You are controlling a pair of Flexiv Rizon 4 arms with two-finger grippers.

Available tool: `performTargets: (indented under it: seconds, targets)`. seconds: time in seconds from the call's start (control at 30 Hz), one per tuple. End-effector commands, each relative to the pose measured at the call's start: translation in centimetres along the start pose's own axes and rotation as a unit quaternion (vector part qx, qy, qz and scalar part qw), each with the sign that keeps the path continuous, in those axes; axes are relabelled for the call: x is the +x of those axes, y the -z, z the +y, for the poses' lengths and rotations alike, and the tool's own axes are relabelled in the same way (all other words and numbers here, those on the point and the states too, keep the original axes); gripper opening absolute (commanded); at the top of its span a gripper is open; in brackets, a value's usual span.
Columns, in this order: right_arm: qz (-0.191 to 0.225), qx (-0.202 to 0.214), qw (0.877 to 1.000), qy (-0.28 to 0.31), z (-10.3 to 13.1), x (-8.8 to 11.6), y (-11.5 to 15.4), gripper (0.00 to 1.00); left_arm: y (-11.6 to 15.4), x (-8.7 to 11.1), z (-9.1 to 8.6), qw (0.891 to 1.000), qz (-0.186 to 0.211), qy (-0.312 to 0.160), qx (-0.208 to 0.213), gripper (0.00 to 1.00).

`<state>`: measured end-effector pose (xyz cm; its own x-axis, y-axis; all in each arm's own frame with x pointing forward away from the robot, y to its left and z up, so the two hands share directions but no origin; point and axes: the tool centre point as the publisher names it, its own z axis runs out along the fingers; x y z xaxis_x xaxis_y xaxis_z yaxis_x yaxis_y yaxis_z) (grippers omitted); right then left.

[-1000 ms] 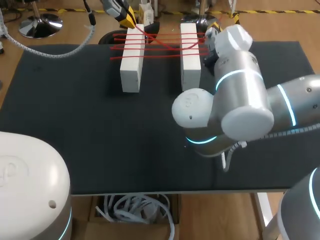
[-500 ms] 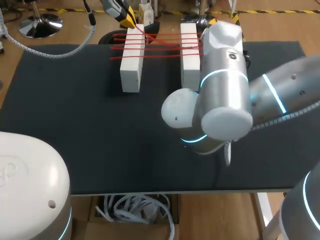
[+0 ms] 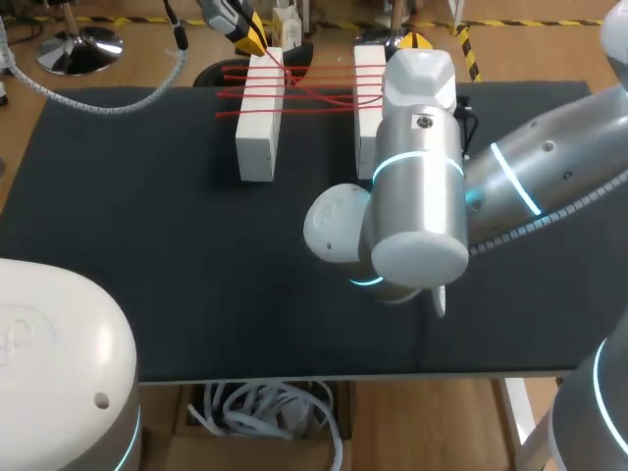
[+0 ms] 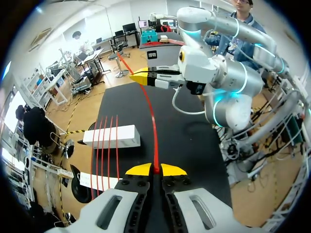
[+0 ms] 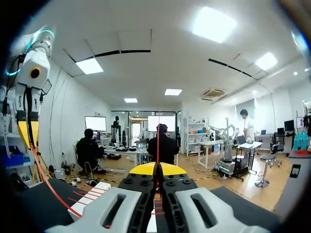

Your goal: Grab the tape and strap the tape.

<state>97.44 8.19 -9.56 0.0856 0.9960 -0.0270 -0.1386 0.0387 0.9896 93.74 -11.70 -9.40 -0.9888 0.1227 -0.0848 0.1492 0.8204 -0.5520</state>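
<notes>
Now | red tape (image 4: 153, 131) pinched in left claw (image 4: 156, 170) | also in right claw (image 5: 157, 169)

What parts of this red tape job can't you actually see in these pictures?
Head view: the right arm covers the right edge of the right block.
Left wrist view: the left gripper and the black rim cut off most of the left block.
Right wrist view: the right gripper hides the red tape below its tips.
</notes>
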Motion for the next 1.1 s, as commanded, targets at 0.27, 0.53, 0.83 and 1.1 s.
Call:
performTargets:
  seconds: [0.27,0.53,0.83,1.1]
  targets:
    - [0.06,-0.086,0.958,0.267,3.0,2.8,0.3,0.0,0.1,0.0,-0.1,1.0,0.001,0.001,-0.002,0.0]
    - [0.037,-0.075,0.955,0.286,3.3,3.0,0.4,0.0,0.1,0.0,-0.1,1.0,0.001,0.001,-0.002,0.0]
    - [0.037,-0.075,0.955,0.286,3.3,3.0,0.4,0.0,0.1,0.0,-0.1,1.0,0.001,0.001,-0.002,0.0]
    - [0.037,-0.075,0.955,0.286,3.3,3.0,0.4,0.0,0.1,0.0,-0.1,1.0,0.001,0.001,-0.002,0.0]
